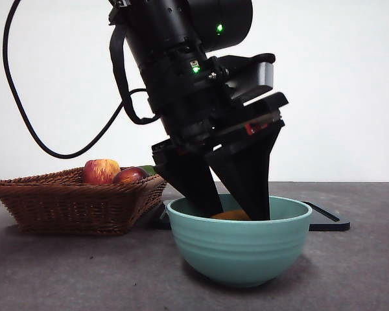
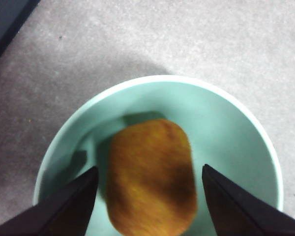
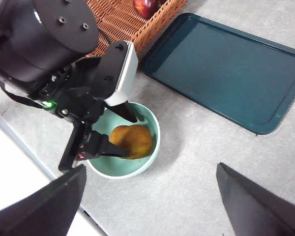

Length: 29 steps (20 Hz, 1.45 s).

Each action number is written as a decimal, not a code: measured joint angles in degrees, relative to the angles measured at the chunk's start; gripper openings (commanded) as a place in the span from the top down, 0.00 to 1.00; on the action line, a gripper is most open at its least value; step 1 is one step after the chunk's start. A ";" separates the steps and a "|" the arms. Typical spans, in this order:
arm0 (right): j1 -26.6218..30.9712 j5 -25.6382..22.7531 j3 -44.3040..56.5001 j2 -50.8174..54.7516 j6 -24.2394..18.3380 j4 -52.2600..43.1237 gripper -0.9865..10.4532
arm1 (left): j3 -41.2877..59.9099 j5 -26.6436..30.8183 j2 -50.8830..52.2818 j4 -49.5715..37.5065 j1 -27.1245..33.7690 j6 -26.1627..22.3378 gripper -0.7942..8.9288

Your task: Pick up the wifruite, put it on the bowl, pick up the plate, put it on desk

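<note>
In the front view, the desk (image 1: 65,272) is stretching across the lower part of the frame as a dark grey matte surface, and a plain pale wall (image 1: 350,78) is filling everything above it. At centre frame the left gripper (image 1: 230,208) is reaching down from the top edge into the bowl (image 1: 240,249), which is sitting on the desk at lower centre. Its two black jaws are standing spread apart, one on each side of the wifruite (image 1: 231,215), with a gap showing on both sides in the left wrist view, so they are not clamping it. The wifruite (image 2: 151,178) is lying inside the bowl (image 2: 226,128), on its floor between the jaws.

At the left of the front view a wicker basket (image 1: 71,204) is resting on the desk, holding a red-and-yellow apple (image 1: 101,171) and a dark red fruit (image 1: 130,175). Behind the bowl, toward the right, the edge of a dark tray (image 1: 327,220) is lying flat on the desk.

The right gripper (image 3: 150,206) is hovering high above the scene, its jaws wide apart and holding nothing; its view shows the teal tray (image 3: 226,69) at upper right and the basket (image 3: 128,22) at the top edge.
</note>
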State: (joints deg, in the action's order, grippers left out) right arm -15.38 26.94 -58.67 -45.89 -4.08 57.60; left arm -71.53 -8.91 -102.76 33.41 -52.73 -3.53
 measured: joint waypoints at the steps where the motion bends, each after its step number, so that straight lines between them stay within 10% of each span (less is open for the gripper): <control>1: 0.00 0.00 0.00 0.00 0.02 0.00 0.54 | -0.17 0.00 0.66 0.46 0.00 0.07 0.57; 22: 0.00 -0.02 0.00 0.00 0.00 0.00 0.54 | 5.16 -0.48 40.52 3.04 20.87 6.67 0.57; 29: 0.00 -0.02 0.00 -0.02 0.02 0.00 0.54 | 20.87 -13.31 53.48 5.53 21.86 7.54 0.57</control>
State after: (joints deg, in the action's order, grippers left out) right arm -15.38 26.92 -58.67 -45.91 -4.05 57.60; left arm -50.65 -22.22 -49.28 38.94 -30.87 4.01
